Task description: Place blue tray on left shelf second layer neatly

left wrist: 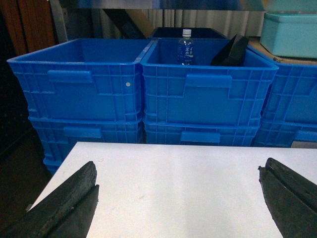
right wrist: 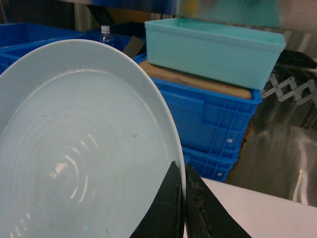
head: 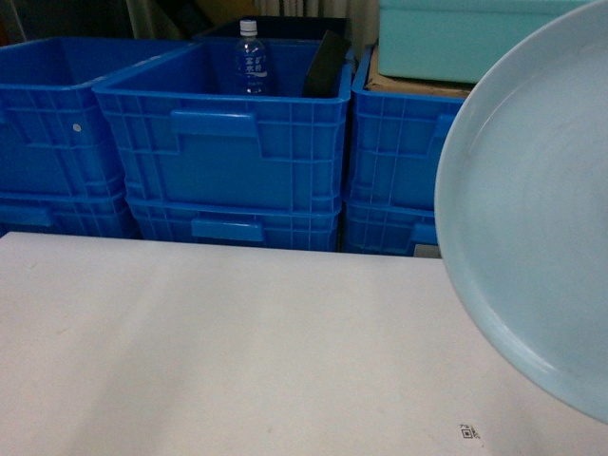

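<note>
The pale blue tray hangs tilted up on edge above the right side of the white table, its hollow face toward the head camera. In the right wrist view the blue tray fills the left half, and my right gripper is shut on its rim, one finger on each face. My left gripper stands wide open low over the table, with nothing between its fingers. Only brown wood and a dark area show at the far left; the left shelf second layer cannot be made out.
Stacked deep-blue crates line the far edge of the table; one holds a water bottle and a black object. A teal tub rests on cardboard over the right-hand crates. Reflective steel lies to the far right.
</note>
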Robot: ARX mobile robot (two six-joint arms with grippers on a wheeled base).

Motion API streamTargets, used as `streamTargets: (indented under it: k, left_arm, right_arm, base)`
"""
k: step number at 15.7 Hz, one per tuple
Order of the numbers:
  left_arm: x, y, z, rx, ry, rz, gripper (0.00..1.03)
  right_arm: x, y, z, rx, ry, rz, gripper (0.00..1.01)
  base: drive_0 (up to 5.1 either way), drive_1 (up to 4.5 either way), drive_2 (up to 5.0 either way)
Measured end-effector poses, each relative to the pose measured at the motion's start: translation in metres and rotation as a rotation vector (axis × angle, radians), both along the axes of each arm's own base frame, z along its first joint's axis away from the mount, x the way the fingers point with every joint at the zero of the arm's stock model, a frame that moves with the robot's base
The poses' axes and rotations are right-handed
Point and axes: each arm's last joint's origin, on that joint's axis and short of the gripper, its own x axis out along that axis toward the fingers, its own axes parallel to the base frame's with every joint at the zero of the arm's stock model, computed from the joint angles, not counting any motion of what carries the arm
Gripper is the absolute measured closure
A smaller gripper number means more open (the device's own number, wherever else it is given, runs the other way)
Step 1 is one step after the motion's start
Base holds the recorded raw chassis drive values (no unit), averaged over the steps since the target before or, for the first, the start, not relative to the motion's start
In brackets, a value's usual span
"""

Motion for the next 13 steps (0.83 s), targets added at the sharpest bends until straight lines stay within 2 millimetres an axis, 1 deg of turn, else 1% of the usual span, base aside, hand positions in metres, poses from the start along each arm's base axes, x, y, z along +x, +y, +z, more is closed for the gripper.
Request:
streamTargets:
  k: [2,4,5,7,8,9,13]
  left_arm:
    - [0.0,0.0,0.0,0.0,0.0,0.0,0.05]
    - [0.0,0.0,0.0,0.0,0.0,-0.001,0.05]
    - [0.0,0.0,0.0,0.0,0.0,0.0,0.05]
    - [0.0,0.0,0.0,0.0,0.0,0.0,0.05]
    - [0.0,0.0,0.0,0.0,0.0,0.0,0.05]
    - [0.0,0.0,0.0,0.0,0.0,0.0,0.05]
    - [0.0,0.0,0.0,0.0,0.0,0.0,0.05]
  right_arm:
    - [-0.022,-0.009,0.013,0.007,-0.054,-0.036,0.99]
    - [-0.043,-0.007,0.018,0.005,-0.092,-0.029,0.99]
    - [-0.053,-0.005,0.014,0.006,-0.106,-0.035,0.99]
    - [-0.067,0.002,-0.006,0.008,-0.09,-0.037,0.99]
    - [-0.07,0.011,-0.012,0.018,-0.105,-0.025,0.99]
    - [-0.07,0.016,-0.014,0.024,-0.111,-0.019,0.99]
    - [-0.07,0.019,-0.013,0.029,-0.135,-0.045,0.99]
  base:
    - [0.0,0.0,0.0]
    - [0.0,0.0,0.0]
    - [0.0,0.0,0.0]
    - [0.0,0.0,0.0]
    - [0.0,0.0,0.0]
    - [0.0,0.0,0.0]
    - [0.0,0.0,0.0]
